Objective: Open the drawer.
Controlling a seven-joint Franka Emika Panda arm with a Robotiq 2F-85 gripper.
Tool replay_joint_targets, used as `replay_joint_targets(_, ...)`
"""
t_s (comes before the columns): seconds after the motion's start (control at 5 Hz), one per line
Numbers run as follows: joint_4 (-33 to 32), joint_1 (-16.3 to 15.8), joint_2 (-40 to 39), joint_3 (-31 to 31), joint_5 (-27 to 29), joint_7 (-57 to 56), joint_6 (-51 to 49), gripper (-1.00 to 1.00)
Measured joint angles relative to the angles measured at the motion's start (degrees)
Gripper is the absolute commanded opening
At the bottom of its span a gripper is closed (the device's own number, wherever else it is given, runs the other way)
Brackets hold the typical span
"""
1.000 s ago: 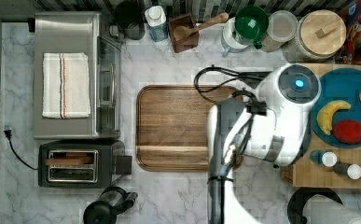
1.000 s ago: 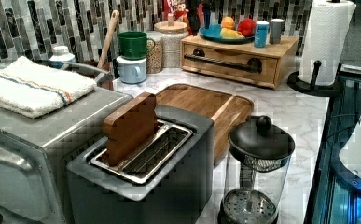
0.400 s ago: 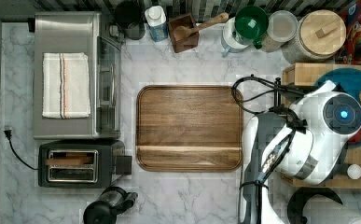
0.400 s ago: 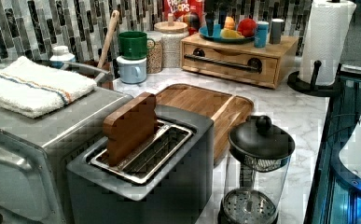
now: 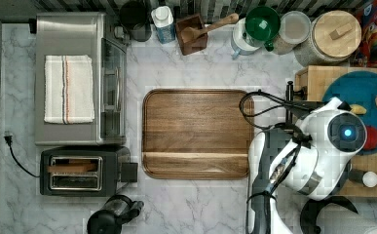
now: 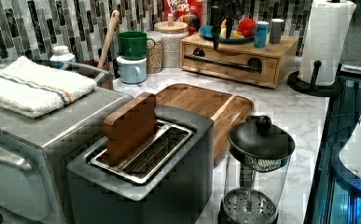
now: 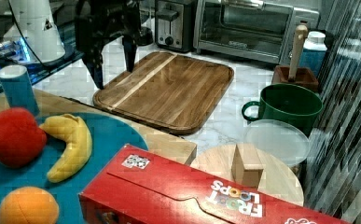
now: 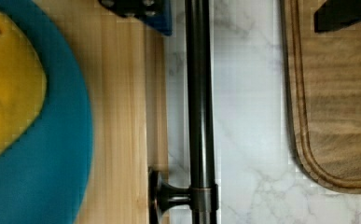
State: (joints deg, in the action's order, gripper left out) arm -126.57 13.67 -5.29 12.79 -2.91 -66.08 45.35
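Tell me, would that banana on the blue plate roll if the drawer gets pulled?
Probably not: the banana is curved and lies flat on the plate. The round orange beside it looks likelier to roll once the drawer moves.

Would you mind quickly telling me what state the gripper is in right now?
Gripper: open, holding nothing; in the wrist view its fingers sit either side of the drawer's black bar handle without touching it.

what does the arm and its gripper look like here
The arm is a white, rounded, glossy body with a round black cap showing a glowing blue light. Black cables loop off it. The gripper is black and boxy with two long, narrow black fingers.
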Motion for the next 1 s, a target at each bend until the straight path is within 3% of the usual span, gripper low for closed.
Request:
replay_joint_targets(0.4, -5.15, 0.09, -1.93, 0.06, 0.27, 0.00, 11.64, 1.00)
replay_joint_targets(1.0, -8.17, 0.72, -2.45, -0.01, 0.29, 0.00, 17.09, 1.00)
